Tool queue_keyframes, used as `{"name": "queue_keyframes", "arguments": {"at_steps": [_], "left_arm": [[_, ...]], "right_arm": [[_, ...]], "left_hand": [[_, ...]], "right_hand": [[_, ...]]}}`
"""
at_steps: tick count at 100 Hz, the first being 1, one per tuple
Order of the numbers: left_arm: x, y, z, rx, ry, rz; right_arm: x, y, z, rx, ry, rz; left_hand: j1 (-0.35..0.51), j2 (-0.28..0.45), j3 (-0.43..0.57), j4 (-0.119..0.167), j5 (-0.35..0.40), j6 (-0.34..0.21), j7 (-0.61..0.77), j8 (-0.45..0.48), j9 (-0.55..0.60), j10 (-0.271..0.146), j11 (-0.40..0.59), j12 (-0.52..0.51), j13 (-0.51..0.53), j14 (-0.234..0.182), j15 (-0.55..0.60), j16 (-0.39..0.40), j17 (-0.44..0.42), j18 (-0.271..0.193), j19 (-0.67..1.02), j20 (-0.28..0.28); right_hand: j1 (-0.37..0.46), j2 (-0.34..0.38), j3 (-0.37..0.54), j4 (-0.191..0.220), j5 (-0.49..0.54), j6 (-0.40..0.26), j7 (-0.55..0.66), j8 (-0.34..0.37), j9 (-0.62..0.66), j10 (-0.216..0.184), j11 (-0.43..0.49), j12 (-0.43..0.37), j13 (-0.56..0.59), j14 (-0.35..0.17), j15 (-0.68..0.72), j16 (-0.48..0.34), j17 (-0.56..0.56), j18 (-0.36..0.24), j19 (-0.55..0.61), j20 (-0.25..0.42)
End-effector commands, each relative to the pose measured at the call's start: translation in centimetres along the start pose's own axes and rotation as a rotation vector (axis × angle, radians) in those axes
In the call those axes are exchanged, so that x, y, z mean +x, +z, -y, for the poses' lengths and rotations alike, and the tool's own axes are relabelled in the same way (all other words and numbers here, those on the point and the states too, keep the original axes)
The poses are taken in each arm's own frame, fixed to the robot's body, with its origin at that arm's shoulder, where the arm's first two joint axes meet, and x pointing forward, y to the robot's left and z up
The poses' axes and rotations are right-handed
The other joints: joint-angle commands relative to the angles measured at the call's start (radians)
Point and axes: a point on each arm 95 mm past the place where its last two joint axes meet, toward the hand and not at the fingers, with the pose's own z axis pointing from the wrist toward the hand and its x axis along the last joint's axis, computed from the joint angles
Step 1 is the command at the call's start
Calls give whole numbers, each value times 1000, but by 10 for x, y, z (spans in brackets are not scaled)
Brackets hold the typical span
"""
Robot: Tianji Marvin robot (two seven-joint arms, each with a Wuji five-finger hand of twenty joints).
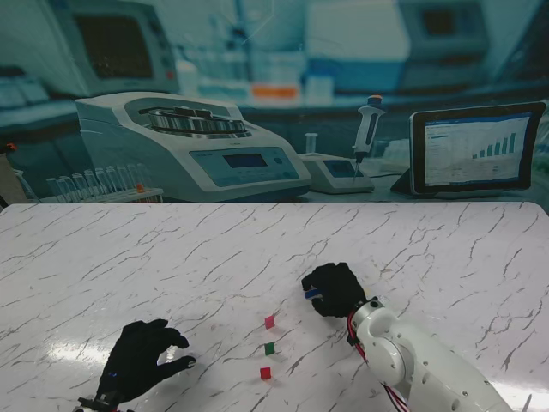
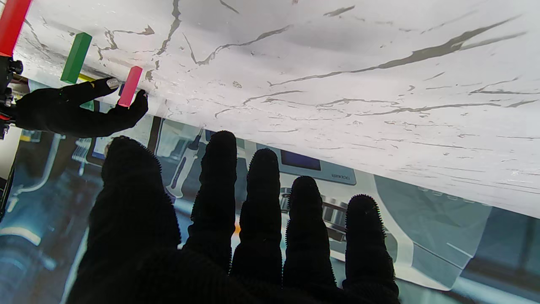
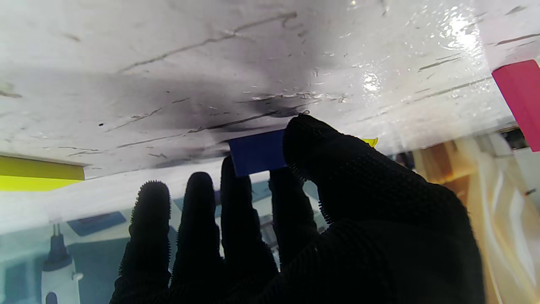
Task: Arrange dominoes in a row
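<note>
Three dominoes stand in a short line on the marble table [image 1: 257, 249]: a pink one [image 1: 269, 321] farthest from me, a green one [image 1: 269, 348] in the middle, a red one [image 1: 265, 372] nearest. My right hand [image 1: 334, 290], in a black glove, is just right of the pink domino and pinches a blue domino [image 1: 310, 293] between thumb and fingers; the right wrist view shows the blue domino [image 3: 255, 157] held close over the table. My left hand [image 1: 141, 359] rests near the table's front left with fingers spread and nothing in it.
A backdrop printed with lab equipment [image 1: 197, 146] stands along the table's far edge. In the left wrist view the pink domino [image 2: 130, 85], green domino [image 2: 76, 57] and red domino [image 2: 13, 24] stand beside my right hand [image 2: 76, 110].
</note>
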Motion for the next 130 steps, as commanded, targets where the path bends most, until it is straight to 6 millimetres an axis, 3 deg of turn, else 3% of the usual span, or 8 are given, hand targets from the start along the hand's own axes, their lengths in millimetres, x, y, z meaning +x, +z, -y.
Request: {"name": "queue_keyframes", "arguments": {"at_steps": [1,15,32,55,80,130], "left_arm": [[3,-4,-5,-16,-20,-11],[3,-4,-5,-17,-21,-9],[2,-5,-5,-16,-21,-8],[2,-5,-5,-15,-21,-7],[2,-6,-5,-13,-22,-5],[1,-6,-6,-7,-21,-2]], "right_arm": [[5,1,4,3,6,-3],[5,3,5,-1,5,3],[6,2,4,0,2,12],[8,2,6,8,-6,13],[10,2,7,4,3,14],[10,4,3,-13,-8,13]], "left_hand": [[5,0,-12,-5,6,-30,13,7,14,-24,17,15,12,-29,17,14,-1,-21,30,16],[4,0,-12,-5,6,-30,15,8,14,-24,17,15,11,-32,17,14,-1,-21,30,17],[7,0,-11,-5,7,-30,17,9,15,-22,18,16,13,-30,18,14,0,-21,31,17],[6,0,-12,-5,8,-32,23,11,17,-23,21,17,15,-32,19,15,2,-21,33,18],[8,1,-12,-5,8,-33,26,11,18,-23,22,17,17,-34,20,15,2,-19,34,19],[17,6,-11,-6,14,-30,36,11,25,-18,28,19,23,-30,26,17,6,-21,38,20]], "right_hand": [[22,-8,-14,-18,13,-27,65,-6,-10,3,17,11,-14,-10,18,-2,-5,90,-9,6],[34,-21,-23,-26,8,-45,148,-34,0,-15,29,13,-8,-22,25,0,-2,85,-5,9],[59,-37,-46,-36,-13,-71,349,-81,18,-31,45,16,4,-32,34,1,-4,82,-4,10],[50,-5,-70,-36,31,-92,397,-62,35,-27,56,21,17,-27,43,5,-6,87,-4,11],[57,45,-111,-5,53,-113,458,-37,43,-34,97,45,28,-22,54,13,-13,91,-6,9],[-25,-48,44,60,93,-164,455,28,30,-54,173,117,43,-17,51,23,-12,90,-10,13]]}}
